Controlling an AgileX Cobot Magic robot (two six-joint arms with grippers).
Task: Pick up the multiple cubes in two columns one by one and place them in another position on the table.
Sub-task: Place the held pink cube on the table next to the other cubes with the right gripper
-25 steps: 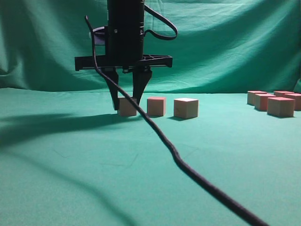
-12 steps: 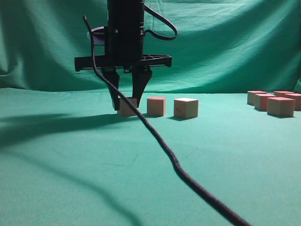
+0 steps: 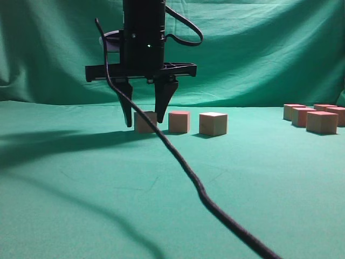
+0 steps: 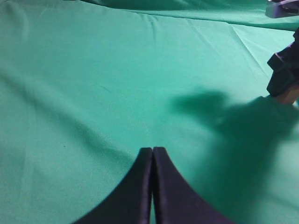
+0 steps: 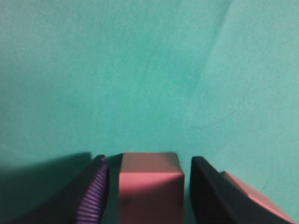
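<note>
My right hand (image 3: pixel 144 120) stands open astride one cube (image 3: pixel 145 121) resting on the table (image 3: pixel 108 183), third in the new row (image 3: pixel 183 122); five cubes (image 3: pixel 317 116) remain; left hand (image 4: pixel 153 158) closed, empty.

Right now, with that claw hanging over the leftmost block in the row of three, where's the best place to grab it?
Across its two flat upright sides, coming straight down from above. The cube sits square on the table, a neighbouring cube close beside it, and the right gripper already straddles it with open fingers.
</note>
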